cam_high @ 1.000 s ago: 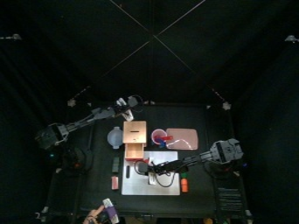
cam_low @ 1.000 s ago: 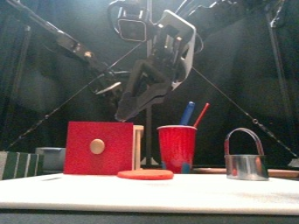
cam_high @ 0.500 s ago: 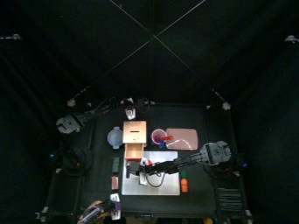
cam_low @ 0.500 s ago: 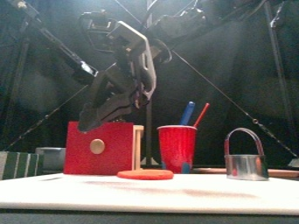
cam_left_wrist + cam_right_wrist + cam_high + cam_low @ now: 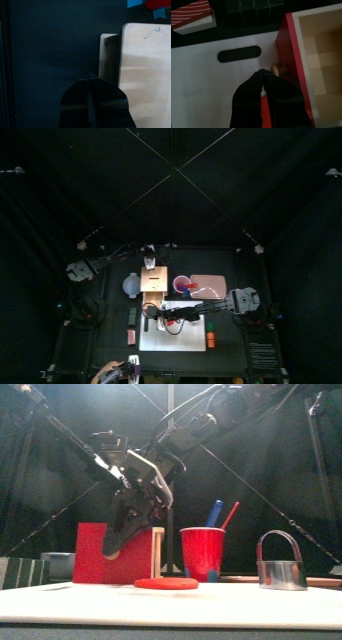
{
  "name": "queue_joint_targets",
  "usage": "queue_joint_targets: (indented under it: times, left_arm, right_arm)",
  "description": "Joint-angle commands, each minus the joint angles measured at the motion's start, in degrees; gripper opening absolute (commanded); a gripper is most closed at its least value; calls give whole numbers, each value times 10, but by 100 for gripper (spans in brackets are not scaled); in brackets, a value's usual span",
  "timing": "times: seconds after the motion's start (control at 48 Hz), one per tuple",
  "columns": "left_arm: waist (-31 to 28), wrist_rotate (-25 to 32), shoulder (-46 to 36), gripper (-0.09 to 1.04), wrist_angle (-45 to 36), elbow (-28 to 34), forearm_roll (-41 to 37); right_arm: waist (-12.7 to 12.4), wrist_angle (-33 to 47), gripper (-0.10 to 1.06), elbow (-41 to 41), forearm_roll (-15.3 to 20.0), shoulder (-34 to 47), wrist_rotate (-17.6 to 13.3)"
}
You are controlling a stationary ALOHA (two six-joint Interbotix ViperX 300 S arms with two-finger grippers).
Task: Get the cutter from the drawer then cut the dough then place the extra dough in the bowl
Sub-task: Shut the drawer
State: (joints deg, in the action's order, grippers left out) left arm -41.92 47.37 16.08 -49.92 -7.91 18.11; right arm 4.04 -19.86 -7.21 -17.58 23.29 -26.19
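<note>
The pale wooden box [image 5: 154, 278] stands behind the white cutting board [image 5: 174, 335], with its red drawer front [image 5: 96, 554] facing the board. The drawer [image 5: 321, 47] is pulled out, and the part I see holds nothing. My right gripper [image 5: 264, 75] is shut, low in front of the drawer front, its tips right beside the round knob [image 5: 278, 70]. A flat red dough disc [image 5: 166, 583] lies on the board below it. The metal cutter [image 5: 281, 571] stands on the board's right side. My left gripper [image 5: 91, 76] is shut, hovering behind the box [image 5: 137, 65].
A red cup [image 5: 203, 552] with a blue and a red knife stands right of the box. The blue-grey bowl [image 5: 131, 285] sits left of the box. Dark sushi blocks [image 5: 254, 5] and a red striped toy [image 5: 194, 17] lie left of the board. The pink tray [image 5: 211, 286] is right of the cup.
My right gripper has swung left across the board and come down in front of the drawer front. The left arm's elbow has drawn back while its gripper stays behind the box.
</note>
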Motion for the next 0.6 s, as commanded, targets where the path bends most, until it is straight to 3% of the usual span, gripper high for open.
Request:
queue_joint_targets:
  times: [0.021,0.604]
  left_arm:
    - [0,0,-6,37,3,9,-1]
    - [3,2,-6,36,3,8,-2]
  right_arm:
    - [-9,3,6,16,-9,-11,-4]
    - [-47,-4,6,39,-61,2,-7]
